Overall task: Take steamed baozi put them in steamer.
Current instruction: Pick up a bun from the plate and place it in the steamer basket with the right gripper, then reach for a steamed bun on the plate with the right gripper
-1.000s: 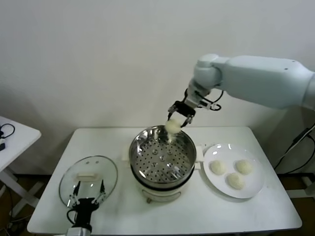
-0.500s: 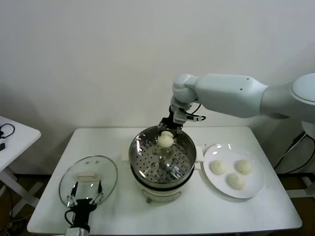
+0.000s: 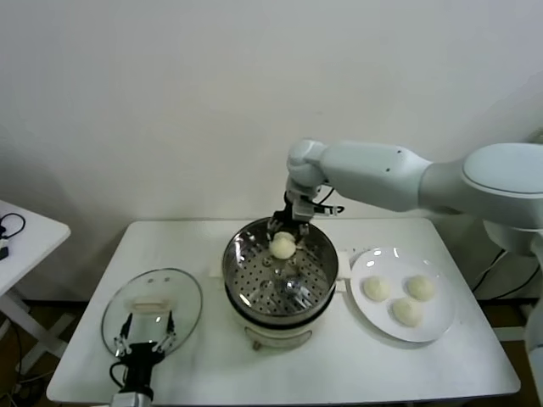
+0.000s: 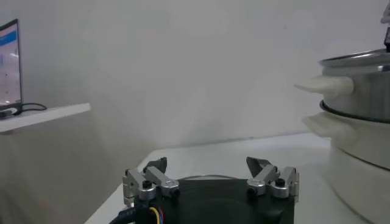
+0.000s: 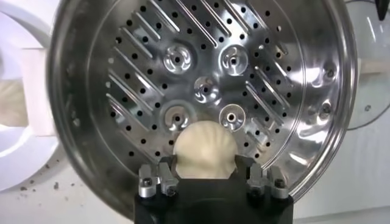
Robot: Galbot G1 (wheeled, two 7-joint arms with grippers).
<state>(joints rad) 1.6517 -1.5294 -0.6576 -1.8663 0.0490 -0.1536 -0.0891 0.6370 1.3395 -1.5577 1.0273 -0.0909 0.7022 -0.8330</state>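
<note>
Head view, frame centre: right gripper (image 3: pixel 283 240) releases a baozi (image 3: pixel 282 246) in the steamer (image 3: pixel 280 275).

A bare test room: a plain white wall (image 3: pixel 170 102) behind the white table (image 3: pixel 441 356), and beside it a side desk (image 3: pixel 21 229) with cables.

right gripper (image 5: pixel 206 165) releasing baozi (image 5: pixel 204 148), in steamer (image 5: pixel 201 79)

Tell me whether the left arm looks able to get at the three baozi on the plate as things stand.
Probably not easily. The left gripper sits low by the glass lid, on the table's opposite side from the plate. The steamer and the right gripper stand between.
</note>
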